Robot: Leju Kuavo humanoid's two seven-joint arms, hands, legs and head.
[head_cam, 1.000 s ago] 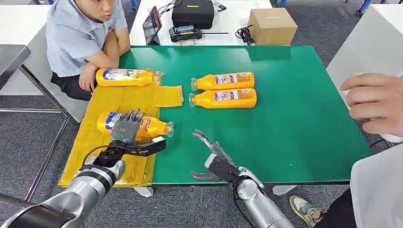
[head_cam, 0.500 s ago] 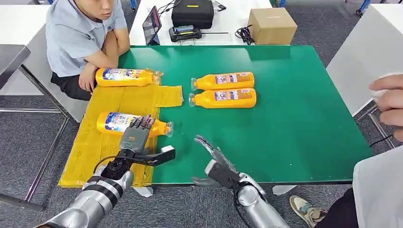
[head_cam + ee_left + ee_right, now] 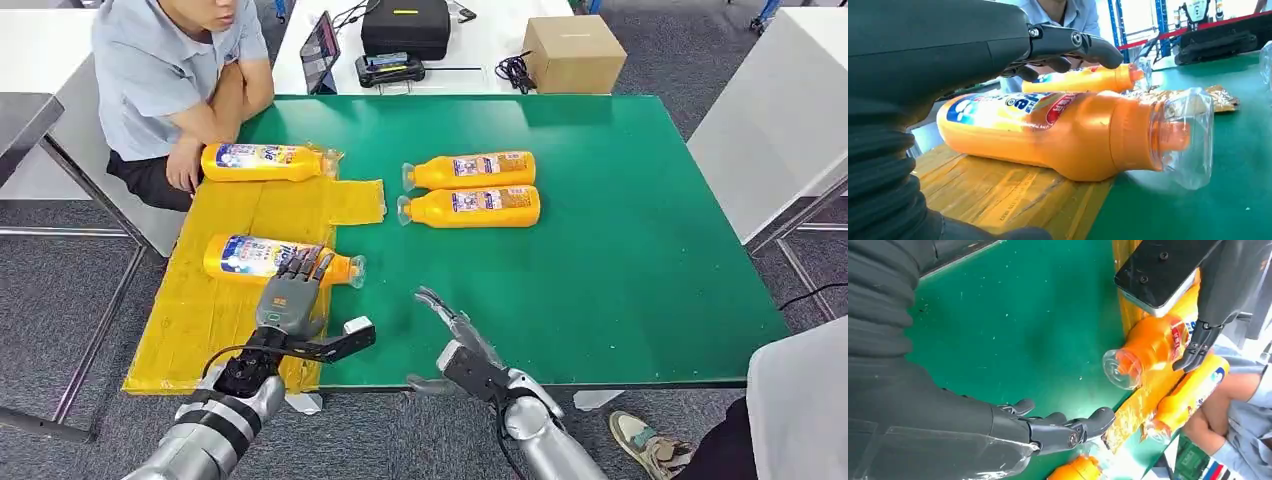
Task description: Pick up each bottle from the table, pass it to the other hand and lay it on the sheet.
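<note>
Two orange bottles lie on the yellow sheet (image 3: 250, 215): one at its far end (image 3: 262, 162), one nearer me (image 3: 275, 260), also seen close up (image 3: 1063, 135) with its clear cap over the green table (image 3: 620, 250). Two more orange bottles (image 3: 470, 170) (image 3: 470, 207) lie side by side on the table's middle. My left hand (image 3: 292, 303) hovers with its fingers over the near bottle, fingers spread, holding nothing. My right hand (image 3: 455, 345) is at the table's front edge, fingers apart and empty, its fingers (image 3: 1063, 430) stretched over the green top.
A person (image 3: 170, 70) sits at the table's far left corner, with a hand beside the far bottle. Another person's white sleeve (image 3: 800, 400) is at the right. A tablet (image 3: 320, 50), a black case (image 3: 405, 28) and a cardboard box (image 3: 573, 55) stand on the white table behind.
My left hand has moved right over the near bottle toward its cap, leaving it lying on the sheet. My right hand sank slightly toward the table's edge. The person's hand at right left the picture.
</note>
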